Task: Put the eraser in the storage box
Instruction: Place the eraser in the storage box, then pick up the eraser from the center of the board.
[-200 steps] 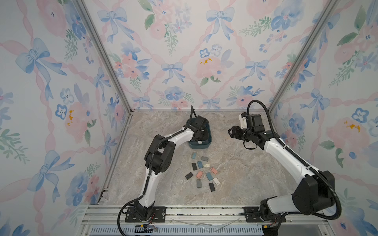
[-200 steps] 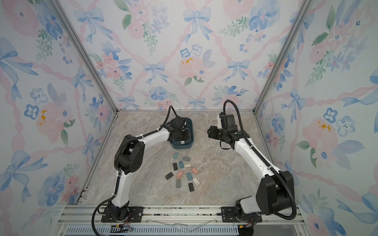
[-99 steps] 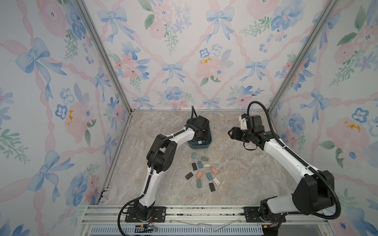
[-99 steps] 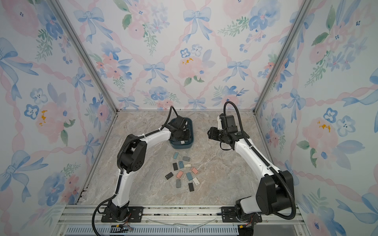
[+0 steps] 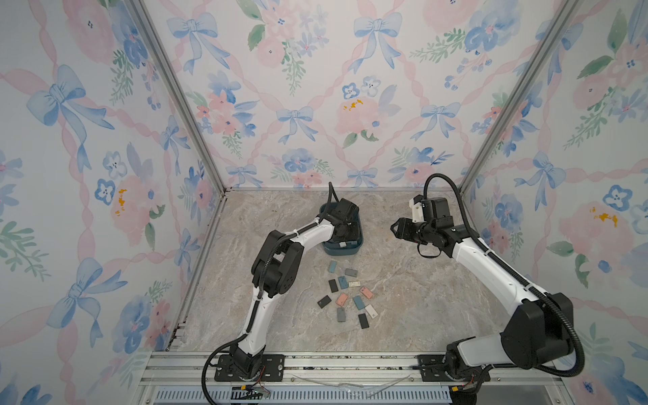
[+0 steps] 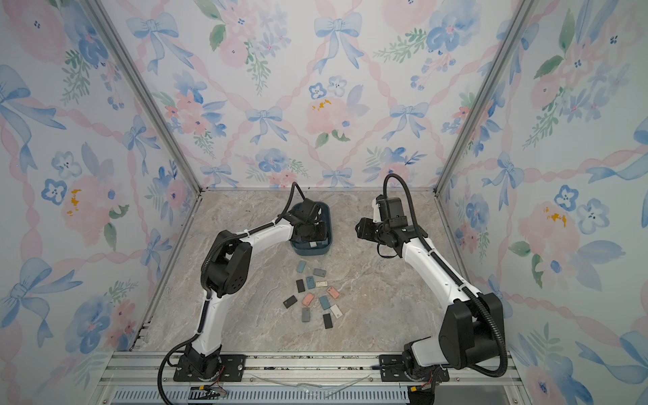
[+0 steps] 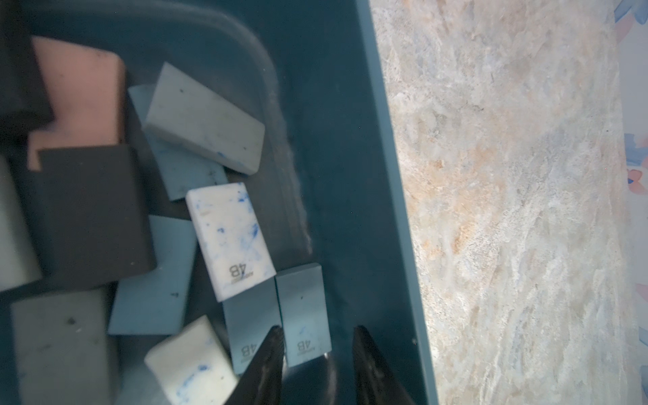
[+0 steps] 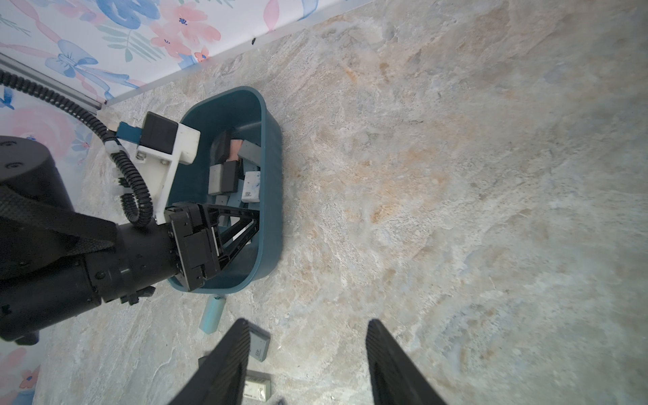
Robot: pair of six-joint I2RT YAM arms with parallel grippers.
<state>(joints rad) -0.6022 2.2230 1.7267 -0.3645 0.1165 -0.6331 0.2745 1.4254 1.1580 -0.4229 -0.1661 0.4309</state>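
My left pincer (image 7: 317, 331) is inside the storage box (image 7: 350, 140), jaws parted, and the grey-blue eraser (image 7: 303, 308) lies in the box between its tips. My right pincer (image 8: 308, 322) hangs beside the box, parted and empty, above the worktop (image 8: 456, 175).

Both top views are bright and evenly lit, shadows faint. In the left wrist view, storage box (image 7: 350, 140) interior is dim, pink eraser (image 7: 80, 94) upper left blurred, tabletop (image 7: 526, 210) at right nearly washed out.

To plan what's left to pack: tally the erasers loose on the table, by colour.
Teal-blue erasers: 3
Black erasers: 3
Grey erasers: 2
Pink erasers: 2
White erasers: 2
Total: 12
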